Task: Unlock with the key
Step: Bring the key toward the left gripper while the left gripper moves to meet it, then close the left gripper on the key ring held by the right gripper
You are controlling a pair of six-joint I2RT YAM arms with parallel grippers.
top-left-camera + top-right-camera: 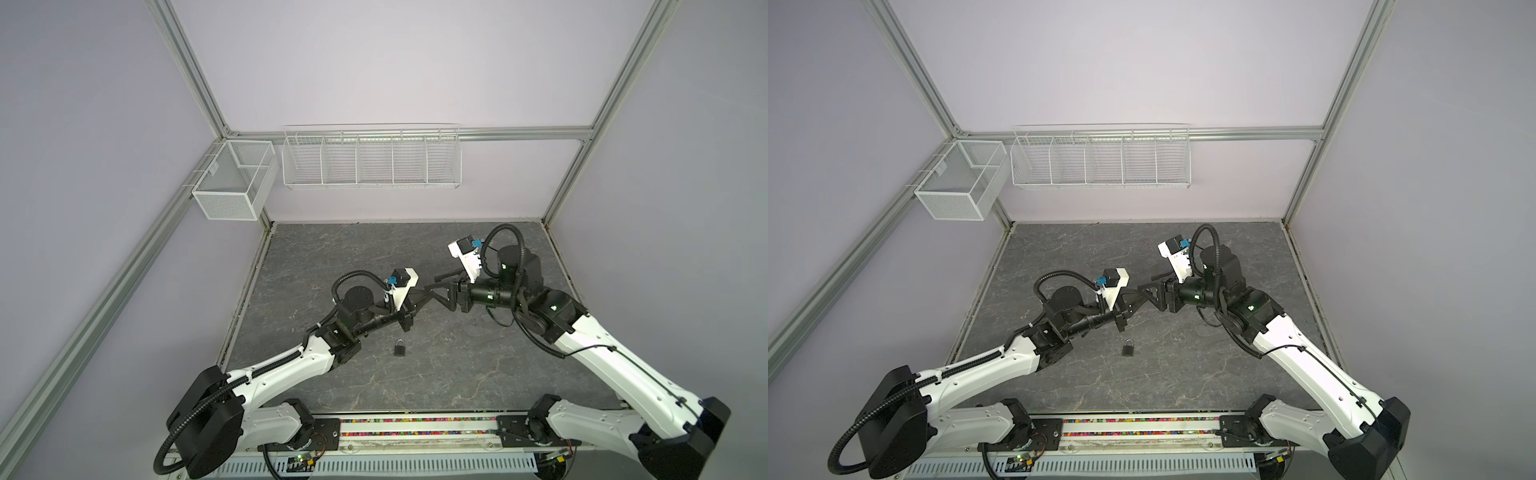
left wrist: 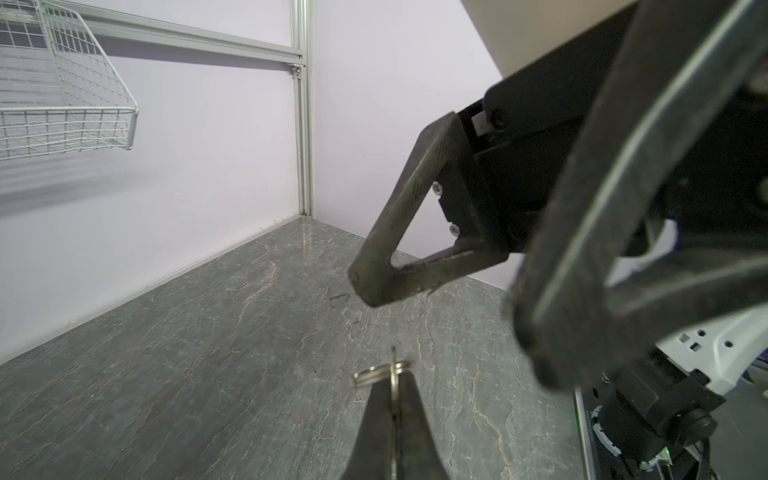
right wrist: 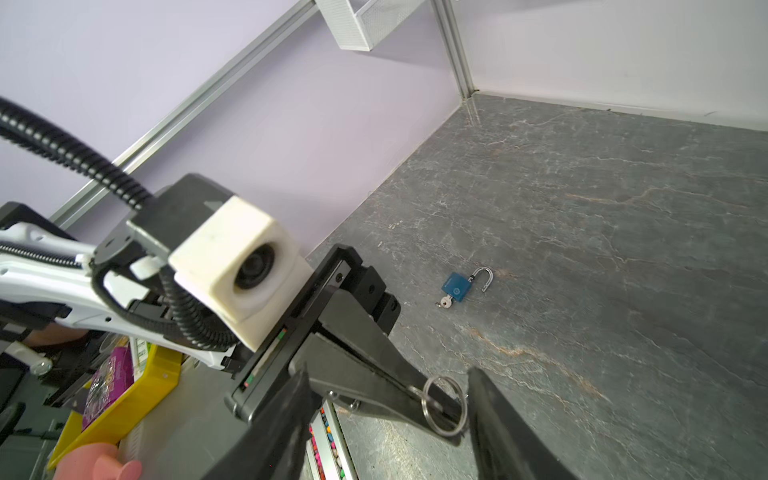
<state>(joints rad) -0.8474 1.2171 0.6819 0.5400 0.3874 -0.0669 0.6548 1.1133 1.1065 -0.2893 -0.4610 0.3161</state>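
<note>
You're seeing the blue padlock [image 3: 457,286] lying flat, well apart from the left gripper [image 3: 451,412], shackle hanging open, a small silver key [image 3: 445,303] sticking from its base. A second key [image 2: 393,368], carrying a split ring [image 2: 374,375], is sitting edge-on, pinched between that gripper's closed fingers.

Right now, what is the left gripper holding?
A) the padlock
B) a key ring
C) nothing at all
B: the left gripper is shut on the key ring, while the padlock lies apart on the table.
</note>
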